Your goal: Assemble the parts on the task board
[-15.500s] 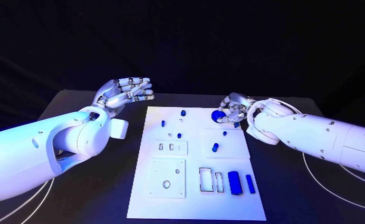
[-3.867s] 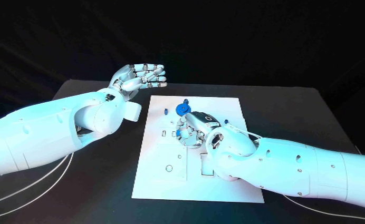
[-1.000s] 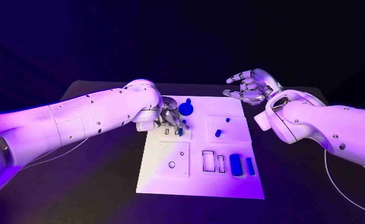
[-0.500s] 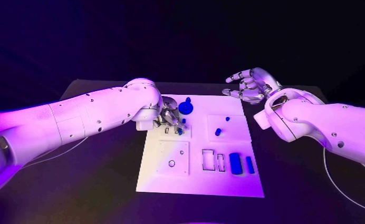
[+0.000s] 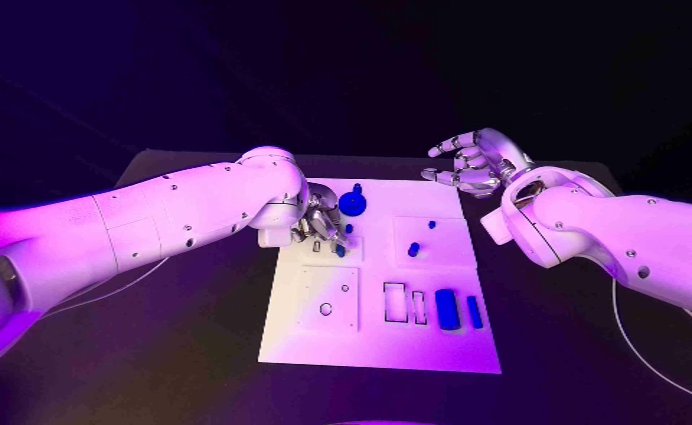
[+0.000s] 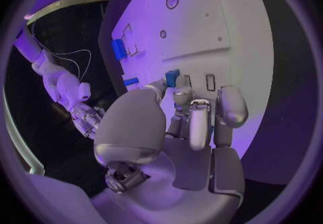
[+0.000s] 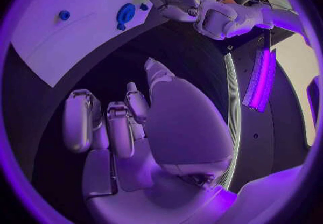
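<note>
Left hand point(image 5: 317, 222) pinches a small blue part point(image 6: 172, 77) over the task board point(image 5: 375, 345), frame centre; right hand point(image 5: 476, 165) hovers released, upper right.

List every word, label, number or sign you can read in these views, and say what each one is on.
None can be read.
The task board shows outlines of slots and holes, no lettering.
The blue parts carry no marks.
The left hand and right hand show no legible label.
</note>
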You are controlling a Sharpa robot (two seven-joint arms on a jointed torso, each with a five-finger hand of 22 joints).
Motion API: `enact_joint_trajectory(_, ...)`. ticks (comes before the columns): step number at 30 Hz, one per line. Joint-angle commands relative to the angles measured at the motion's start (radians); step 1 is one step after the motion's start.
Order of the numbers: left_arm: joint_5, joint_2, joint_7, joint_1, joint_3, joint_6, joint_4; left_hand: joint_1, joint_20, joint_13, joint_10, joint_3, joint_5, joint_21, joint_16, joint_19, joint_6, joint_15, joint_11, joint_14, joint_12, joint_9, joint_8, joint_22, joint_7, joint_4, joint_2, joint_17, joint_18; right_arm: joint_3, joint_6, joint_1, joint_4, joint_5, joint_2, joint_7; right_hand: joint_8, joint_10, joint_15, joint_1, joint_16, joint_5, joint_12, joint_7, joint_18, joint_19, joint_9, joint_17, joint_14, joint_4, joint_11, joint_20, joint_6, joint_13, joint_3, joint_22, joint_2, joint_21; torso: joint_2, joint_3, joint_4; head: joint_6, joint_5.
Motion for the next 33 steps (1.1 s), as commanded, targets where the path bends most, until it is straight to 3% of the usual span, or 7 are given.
enact_joint_trajectory(1,0.043,0.000,0.000,0.001,-0.001,0.014,-0.001,0.020,-0.009,0.007,0.008,0.125,0.000,0.006,0.005,0.001,-0.003,-0.010,-0.006,0.087,0.000,0.042,0.022,0.006,-0.009,-0.011,-0.025,0.208,-0.020,0.000,0.017,-0.001,-0.003,-0.009,0.002,0.002,0.004,-0.002,0.002,-0.001,-0.006,0.003,0.001,-0.002,0.017,-0.005,-0.001,0.231,0.096,-0.002,-0.003,-0.004,0.002,-0.001,0.006,0.090,0.011,-0.005,-0.001,0.0001,0.0011,-0.001,0.001)
enact_joint_trajectory(4,0.060,-0.003,0.001,0.001,-0.001,0.001,0.000,0.028,-0.011,0.021,0.021,0.261,-0.002,0.009,0.006,0.005,-0.008,-0.013,-0.009,0.088,0.006,0.075,0.037,0.013,-0.011,-0.057,-0.050,0.210,-0.022,0.000,0.017,-0.002,-0.005,-0.009,0.003,0.002,0.004,-0.002,0.002,-0.001,-0.006,0.003,0.001,-0.002,0.017,-0.005,-0.001,0.231,0.096,-0.002,-0.003,-0.004,0.002,-0.001,0.006,0.090,0.011,-0.005,0.000,0.0000,0.0004,-0.001,0.001)
enact_joint_trajectory(6,0.072,-0.007,0.002,0.001,-0.001,-0.012,0.002,-0.005,-0.012,0.027,0.029,0.341,-0.006,0.010,0.006,0.005,-0.009,-0.011,-0.008,0.088,0.009,0.097,0.046,0.015,-0.007,-0.080,-0.067,0.210,-0.021,0.000,0.018,-0.002,-0.006,-0.009,0.003,0.001,0.005,-0.002,0.002,0.000,-0.006,0.005,0.001,-0.002,0.018,-0.006,-0.002,0.230,0.096,-0.002,-0.003,-0.004,0.002,-0.001,0.007,0.089,0.012,-0.007,0.000,0.0002,0.0002,-0.002,0.002)
enact_joint_trajectory(8,0.079,-0.013,0.002,0.000,0.000,-0.026,0.005,-0.021,-0.011,0.036,0.036,0.373,-0.007,0.013,0.006,0.008,-0.010,-0.012,-0.008,0.088,0.015,0.108,0.050,0.020,-0.010,-0.100,-0.080,0.210,-0.023,0.000,0.018,-0.003,-0.007,-0.009,0.003,0.001,0.005,-0.002,0.002,0.000,-0.006,0.005,0.001,-0.002,0.018,-0.006,-0.002,0.230,0.096,-0.002,-0.003,-0.004,0.002,-0.001,0.007,0.089,0.012,-0.007,0.000,0.0005,0.0000,-0.001,0.002)
enact_joint_trajectory(22,0.072,-0.077,0.017,-0.003,0.008,-0.171,0.077,-0.056,-0.014,0.060,0.058,0.445,-0.007,0.024,0.010,0.024,-0.003,-0.017,-0.013,0.091,0.032,0.134,0.057,0.044,-0.014,-0.155,-0.102,0.216,-0.027,-0.001,0.018,-0.005,-0.006,-0.008,-0.004,0.003,0.005,-0.003,0.002,0.000,-0.007,0.007,0.000,-0.002,0.018,-0.007,-0.002,0.228,0.095,-0.002,-0.004,-0.004,0.002,-0.003,0.009,0.088,0.012,-0.009,-0.001,0.0008,0.0019,-0.004,0.003)
enact_joint_trajectory(25,0.015,-0.094,0.027,-0.008,0.008,-0.218,0.108,-0.062,-0.015,0.062,0.062,0.467,-0.007,0.027,0.011,0.027,0.000,-0.018,-0.014,0.092,0.033,0.138,0.057,0.048,-0.015,-0.169,-0.112,0.218,-0.028,-0.001,0.018,-0.006,-0.005,-0.008,-0.006,0.004,0.005,-0.003,0.002,0.000,-0.007,0.007,0.000,-0.002,0.018,-0.007,-0.002,0.228,0.095,-0.002,-0.004,-0.004,0.002,-0.003,0.009,0.088,0.012,-0.009,0.000,0.0012,0.0013,-0.004,0.004)
enact_joint_trajectory(33,-0.105,-0.110,0.033,-0.024,0.004,-0.272,0.151,-0.071,-0.018,0.069,0.073,0.501,-0.006,0.034,0.011,0.037,0.010,-0.020,-0.017,0.092,0.037,0.143,0.055,0.064,-0.017,-0.187,-0.128,0.218,-0.031,-0.002,0.018,-0.007,-0.004,-0.008,-0.012,0.007,0.005,-0.003,0.002,0.000,-0.007,0.007,0.000,-0.002,0.018,-0.007,-0.002,0.228,0.095,-0.002,-0.004,-0.004,0.002,-0.003,0.009,0.088,0.012,-0.009,-0.001,0.0003,0.0027,-0.007,0.007)
